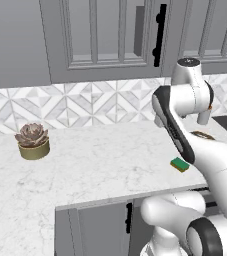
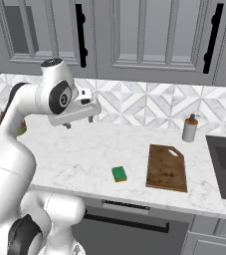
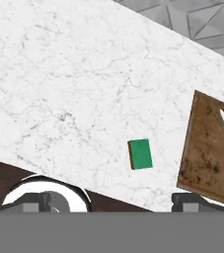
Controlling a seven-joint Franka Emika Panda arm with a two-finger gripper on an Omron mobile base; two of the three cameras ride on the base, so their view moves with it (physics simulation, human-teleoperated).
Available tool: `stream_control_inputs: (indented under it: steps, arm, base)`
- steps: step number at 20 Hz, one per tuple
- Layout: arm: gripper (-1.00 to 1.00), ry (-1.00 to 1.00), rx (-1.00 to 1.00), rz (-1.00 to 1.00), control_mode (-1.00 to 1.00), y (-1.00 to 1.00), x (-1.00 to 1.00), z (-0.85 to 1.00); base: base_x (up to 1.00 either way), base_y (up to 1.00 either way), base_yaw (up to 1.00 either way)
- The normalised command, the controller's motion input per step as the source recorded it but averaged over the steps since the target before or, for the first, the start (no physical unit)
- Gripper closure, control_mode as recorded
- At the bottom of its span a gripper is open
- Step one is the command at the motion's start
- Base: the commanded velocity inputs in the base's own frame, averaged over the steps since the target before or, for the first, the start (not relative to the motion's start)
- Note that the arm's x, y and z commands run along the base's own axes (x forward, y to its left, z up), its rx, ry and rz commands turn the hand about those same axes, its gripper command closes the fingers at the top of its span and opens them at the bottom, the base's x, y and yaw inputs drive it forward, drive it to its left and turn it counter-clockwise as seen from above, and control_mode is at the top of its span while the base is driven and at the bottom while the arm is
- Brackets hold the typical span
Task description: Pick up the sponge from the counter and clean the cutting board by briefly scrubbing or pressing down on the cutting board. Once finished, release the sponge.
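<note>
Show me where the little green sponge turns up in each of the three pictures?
Left base view: the sponge lies right of centre, beside the robot's white arm.
Right base view: the sponge lies at centre, left of the cutting board.
Hand view: the sponge lies lower centre, left of the cutting board.
Shared landmark: the white marble counter it rests on.

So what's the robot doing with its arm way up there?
It's getting ready to clean. The pincer hangs open, high above the counter, holding nothing. The little green sponge lies flat near the counter's front edge, and the brown cutting board lies beside it, not touching. Nothing has been picked up yet.
</note>
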Motion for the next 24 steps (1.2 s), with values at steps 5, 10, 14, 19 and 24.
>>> stream_control_inputs:
  steps: [5, 10, 14, 19, 24]
  arm:
    - [-1.00, 0.02, 0.05, 0.04, -1.00, -0.73, -0.10, -0.46]
    - [-1.00, 0.02, -0.03, 0.05, -1.00, -0.38, 0.02, -0.47]
    - [-1.00, 0.00, 0.00, -0.01, -1.00, -0.13, 0.00, -0.71]
    - [-1.00, 0.03, 0.03, 0.00, -1.00, -0.15, 0.03, -0.52]
    - [-1.00, 0.06, 0.07, 0.00, -1.00, -0.26, 0.32, -0.41]
  base:
    - [0.00, 0.00, 0.00]
    - [0.00, 0.00, 0.00]
    - [0.00, 0.00, 0.00]
    - [0.00, 0.00, 0.00]
    - [0.00, 0.00, 0.00]
